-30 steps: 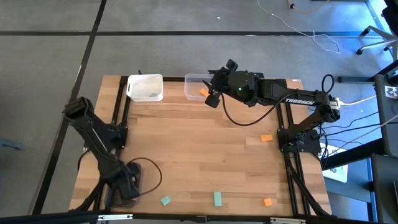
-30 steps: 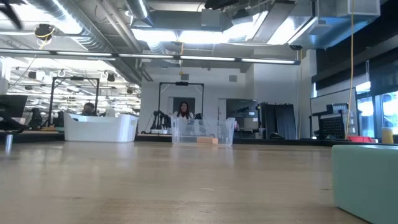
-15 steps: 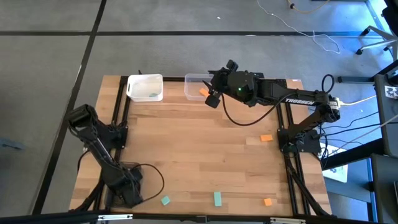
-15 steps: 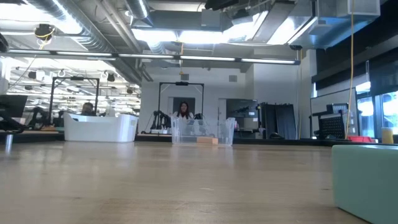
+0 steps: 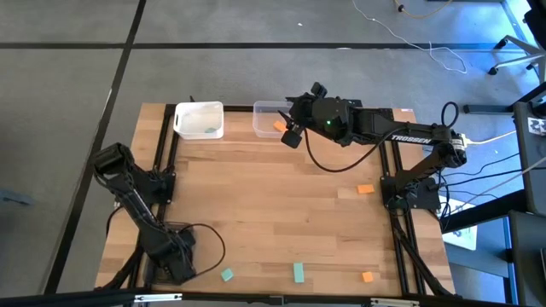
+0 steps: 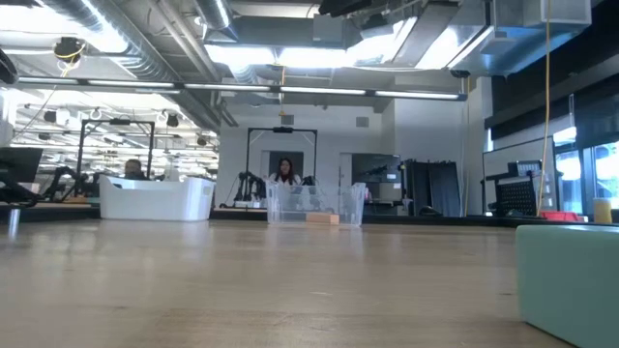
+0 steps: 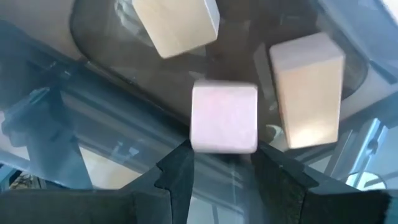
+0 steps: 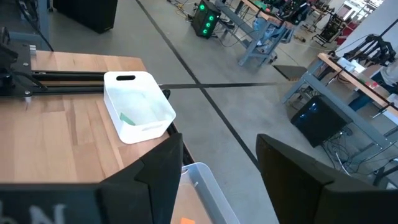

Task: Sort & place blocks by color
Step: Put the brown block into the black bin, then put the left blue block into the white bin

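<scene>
My left gripper (image 5: 175,260) points down into a dark glossy bin (image 7: 93,74) at the table's near left corner. Three tan blocks lie in that bin. The open fingers stand on either side of the middle one (image 7: 224,118). My right gripper (image 5: 293,130) hangs open and holds nothing, above a clear bin (image 5: 269,118) with an orange block (image 5: 280,126) in it. A white bin (image 5: 199,119) holds a teal block (image 5: 211,130). Two orange blocks (image 5: 365,189) (image 5: 368,276) and two teal blocks (image 5: 227,275) (image 5: 299,272) lie loose on the table. My left gripper's fingertips (image 7: 183,165) stand right at the middle tan block's two near corners (image 7: 198,144), coming from above. I cannot tell whether they touch it. The block lies on the bin's floor.
The white bin and the clear bin stand side by side at the far edge. In the low view a teal block (image 6: 571,280) sits close to the camera at the right. The middle of the table is bare wood. A person shows far back in the room.
My left gripper has sunk a little over the near left corner and then kept still. The right arm and the loose blocks have stayed where they were.
</scene>
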{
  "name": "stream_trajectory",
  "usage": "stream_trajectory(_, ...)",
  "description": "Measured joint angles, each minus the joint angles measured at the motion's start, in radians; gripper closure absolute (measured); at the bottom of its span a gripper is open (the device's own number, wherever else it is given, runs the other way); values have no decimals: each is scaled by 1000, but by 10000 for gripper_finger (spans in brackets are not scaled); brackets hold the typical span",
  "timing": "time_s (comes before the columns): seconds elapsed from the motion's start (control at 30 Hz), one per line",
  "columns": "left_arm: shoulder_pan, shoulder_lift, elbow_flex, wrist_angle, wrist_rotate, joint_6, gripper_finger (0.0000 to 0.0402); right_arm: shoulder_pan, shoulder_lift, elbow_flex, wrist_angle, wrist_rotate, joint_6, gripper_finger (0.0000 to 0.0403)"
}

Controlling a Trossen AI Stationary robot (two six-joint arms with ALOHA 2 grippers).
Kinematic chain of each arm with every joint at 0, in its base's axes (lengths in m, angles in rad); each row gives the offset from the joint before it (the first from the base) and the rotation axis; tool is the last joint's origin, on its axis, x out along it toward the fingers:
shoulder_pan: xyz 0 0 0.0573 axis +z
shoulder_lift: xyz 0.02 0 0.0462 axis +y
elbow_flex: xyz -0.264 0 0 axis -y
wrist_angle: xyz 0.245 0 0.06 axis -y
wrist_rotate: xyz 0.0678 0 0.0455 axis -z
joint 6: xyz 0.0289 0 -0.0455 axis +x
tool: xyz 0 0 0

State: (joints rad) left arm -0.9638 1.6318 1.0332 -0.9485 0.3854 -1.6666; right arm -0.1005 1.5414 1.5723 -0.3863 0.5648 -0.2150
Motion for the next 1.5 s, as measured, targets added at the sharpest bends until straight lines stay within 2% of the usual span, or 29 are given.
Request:
stream_trajectory(0.23, -2, -13, 0, -4, 32, 1, 253, 0, 0, 0, 0, 0, 2, 196)
stream_trajectory(0.53, -27, -168, 0, -165, -89, -42, 253, 0, 0, 1, -36, -1, 19, 196)
stream_trajectory(0.67, -27, -277, 0, -204, -216, -91, 253, 1, -11, 1, -155, -50, 112, 196)
stream_trajectory(0.83, -25, -410, 0, -194, -429, -105, 253, 19, -19, 2, -336, -122, 158, 196)
stream_trajectory(1.0, 8, -507, 0, -187, -611, -98, 253, 40, -20, 2, -528, -322, 158, 196)
stream_trajectory(1.13, 51, -545, 0, -111, -711, 32, 253, 66, -20, 2, -655, -540, 159, 196)
stream_trajectory(1.2, 73, -550, 0, -35, -769, 135, 253, 89, -20, 2, -707, -598, 156, 196)
stream_trajectory(1.33, 116, -538, 0, 131, -821, 354, 253, 139, -20, 2, -794, -612, 134, 196)
stream_trajectory(1.5, 178, -512, 0, 172, -812, 365, 253, 184, -20, 1, -804, -612, 162, 196)
